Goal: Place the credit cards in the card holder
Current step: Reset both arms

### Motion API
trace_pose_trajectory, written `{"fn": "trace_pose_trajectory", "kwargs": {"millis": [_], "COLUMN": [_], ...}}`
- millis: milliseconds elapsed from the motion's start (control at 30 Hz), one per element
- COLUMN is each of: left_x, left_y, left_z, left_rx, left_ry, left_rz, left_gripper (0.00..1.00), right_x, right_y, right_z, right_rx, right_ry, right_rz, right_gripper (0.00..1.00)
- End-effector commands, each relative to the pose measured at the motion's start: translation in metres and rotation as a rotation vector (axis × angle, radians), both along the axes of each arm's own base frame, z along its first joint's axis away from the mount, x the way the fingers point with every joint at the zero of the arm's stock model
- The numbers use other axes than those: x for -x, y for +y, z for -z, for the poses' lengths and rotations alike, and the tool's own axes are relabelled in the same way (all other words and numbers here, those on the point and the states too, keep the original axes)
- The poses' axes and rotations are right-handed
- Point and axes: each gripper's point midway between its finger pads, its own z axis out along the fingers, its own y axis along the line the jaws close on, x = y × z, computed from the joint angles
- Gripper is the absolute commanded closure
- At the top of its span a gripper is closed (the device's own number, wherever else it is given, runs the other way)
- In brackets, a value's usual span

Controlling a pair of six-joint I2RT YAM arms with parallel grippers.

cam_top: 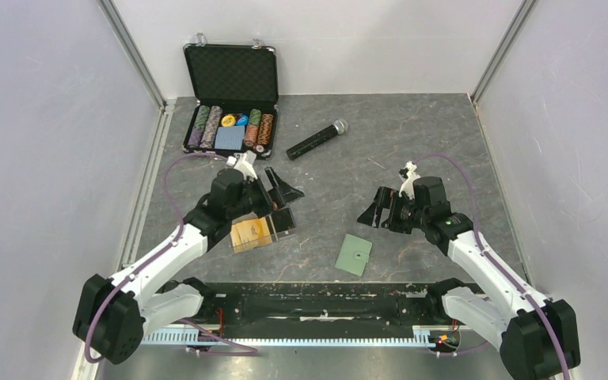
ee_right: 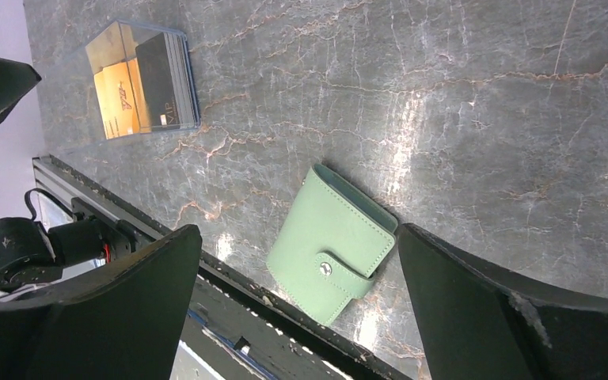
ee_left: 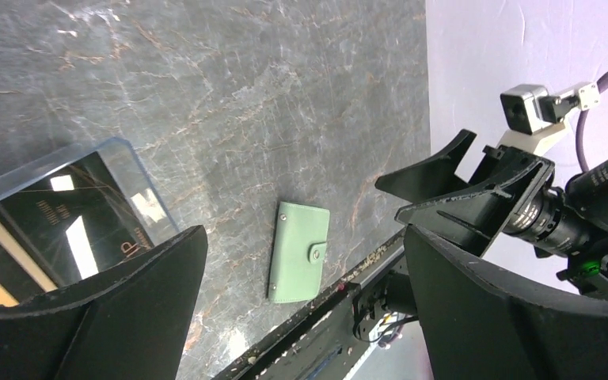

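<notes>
Dark grey, veined stone-look counter [cam_top: 412,142]; flat near its front edge, closed sage-green snap-button card holder [cam_top: 354,255]; to the left, apart, clear plastic tray [ee_right: 191,79]; farther back, black microphone [cam_top: 317,140] with silver head; far-left corner, open black poker-chip case [cam_top: 231,75].

Matt stitched leather-like card holder [ee_right: 331,243], clear glossy plastic tray [ee_right: 138,77], veined stone-look table [ee_right: 459,95]

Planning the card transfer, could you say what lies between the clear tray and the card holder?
Only bare tabletop separates tray and card holder; right wrist view shows it.
</notes>
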Motion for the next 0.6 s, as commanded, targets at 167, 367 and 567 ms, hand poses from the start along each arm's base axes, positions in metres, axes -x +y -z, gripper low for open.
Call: {"fn": "trace_pose_trajectory", "kwargs": {"millis": [167,367,567], "left_x": [-0.01,-0.02,-0.025], "left_y": [0.04,0.082,0.125], "left_z": [-0.005,-0.008,-0.028], "left_rx": [-0.079,-0.281,-0.482], "left_ry": [0.002,-0.052,-0.201], "left_rz": [-0.184,-0.327,-0.422], "left_gripper": [0.0,0.0,0.0], "right_x": [-0.004,-0.014,-0.036], "right_y": [0.0,-0.017,-0.053], "right_z": [-0.011,-0.016,-0.025], "right_rx": [-0.023,0.1,0.315], "right_ry": [-0.051,-0.105,-0.226], "right_rz": [-0.008,0.006,0.083], "right_gripper": [0.02,0.02,0.02]}}
